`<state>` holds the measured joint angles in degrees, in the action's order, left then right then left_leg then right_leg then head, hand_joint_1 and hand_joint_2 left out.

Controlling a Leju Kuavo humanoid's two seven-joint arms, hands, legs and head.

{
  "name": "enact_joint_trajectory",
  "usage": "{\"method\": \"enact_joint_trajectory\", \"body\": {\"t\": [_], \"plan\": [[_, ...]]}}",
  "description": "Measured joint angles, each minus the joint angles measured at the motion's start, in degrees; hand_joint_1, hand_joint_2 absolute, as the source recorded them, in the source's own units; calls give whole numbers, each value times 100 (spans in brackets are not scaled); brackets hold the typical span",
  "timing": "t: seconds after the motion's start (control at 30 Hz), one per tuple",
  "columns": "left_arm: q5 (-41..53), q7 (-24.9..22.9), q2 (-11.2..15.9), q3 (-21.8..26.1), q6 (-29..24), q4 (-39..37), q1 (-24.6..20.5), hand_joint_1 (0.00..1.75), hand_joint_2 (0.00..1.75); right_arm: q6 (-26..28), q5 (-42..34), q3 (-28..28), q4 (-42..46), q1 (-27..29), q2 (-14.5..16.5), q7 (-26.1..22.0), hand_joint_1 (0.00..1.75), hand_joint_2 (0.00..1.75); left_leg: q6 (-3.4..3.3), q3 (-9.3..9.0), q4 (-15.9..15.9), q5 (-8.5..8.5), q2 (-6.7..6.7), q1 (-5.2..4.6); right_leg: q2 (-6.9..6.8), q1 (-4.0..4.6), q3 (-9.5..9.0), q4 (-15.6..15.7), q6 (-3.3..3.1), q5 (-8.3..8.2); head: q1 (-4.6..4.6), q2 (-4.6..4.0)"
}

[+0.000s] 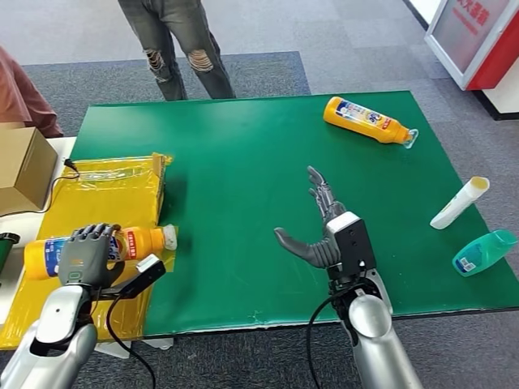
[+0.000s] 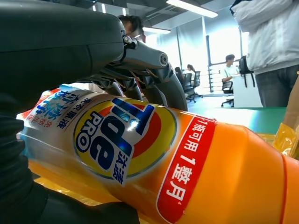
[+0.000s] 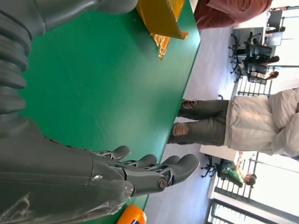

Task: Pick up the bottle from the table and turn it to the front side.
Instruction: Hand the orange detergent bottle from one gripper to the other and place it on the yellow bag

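Note:
An orange Tide bottle [image 1: 138, 241] with a white cap lies on its side at the table's near left, and my left hand [image 1: 88, 254] grips it around the middle over its label. The left wrist view has the bottle [image 2: 169, 163] close up with my fingers [image 2: 148, 70] wrapped over it and the front label facing the camera. My right hand [image 1: 318, 227] hovers open above the green table [image 1: 245, 162], fingers stretched forward and thumb out to the side, holding nothing; the right wrist view has the same straight fingers [image 3: 155, 168]. A second orange bottle [image 1: 367, 120] lies at the far right.
A cardboard package wrapped in yellow tape lies under and beyond the held bottle, with a cardboard box [image 1: 24, 166] to the left. A white tube [image 1: 459, 203] and a teal bottle [image 1: 483, 251] lie at the right edge. A person in torn jeans [image 1: 178, 44] stands beyond the table.

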<state>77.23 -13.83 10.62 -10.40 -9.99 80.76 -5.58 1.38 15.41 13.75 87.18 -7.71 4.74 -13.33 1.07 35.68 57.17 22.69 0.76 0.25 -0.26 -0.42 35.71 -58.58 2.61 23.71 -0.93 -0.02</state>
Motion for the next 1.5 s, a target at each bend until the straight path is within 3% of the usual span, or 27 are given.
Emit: {"method": "enact_joint_trajectory", "body": {"t": [0.6, 0.63, 0.73, 0.77, 1.5], "plan": [[-568, 288, -370, -105, 121, -205, -299, 175, 175, 0, 4, 119, 42, -53, 31, 17, 0, 175, 0, 0, 0, 0, 0, 0, 0, 0, 0, 0, 0, -1, 0, 0], [-575, 291, -382, -114, 120, -223, -329, 142, 175, 0, 4, 130, 42, -61, 35, 18, 0, 175, 0, 0, 0, 0, 0, 0, 0, 0, 1, 0, 0, -1, 1, 0], [-611, 295, -408, -135, 113, -285, -419, 11, 175, 0, 4, 156, 42, -84, 45, 18, 0, 175, 0, 0, 0, 0, 0, 0, 0, 0, 1, 0, 0, -1, 1, 0], [-625, 295, -411, -139, 106, -308, -445, 0, 175, 0, 4, 162, 42, -92, 46, 18, 0, 175, 0, 0, 0, 0, 0, 0, 0, 0, 1, 0, 0, -1, 0, 0], [-662, 295, -426, -204, 7, -342, -471, 0, 175, 19, -1, 190, 133, -82, 46, 20, 0, 175, 0, 0, 0, 0, 0, 0, 0, 0, 0, 0, 0, -1, 0, 0]]}}
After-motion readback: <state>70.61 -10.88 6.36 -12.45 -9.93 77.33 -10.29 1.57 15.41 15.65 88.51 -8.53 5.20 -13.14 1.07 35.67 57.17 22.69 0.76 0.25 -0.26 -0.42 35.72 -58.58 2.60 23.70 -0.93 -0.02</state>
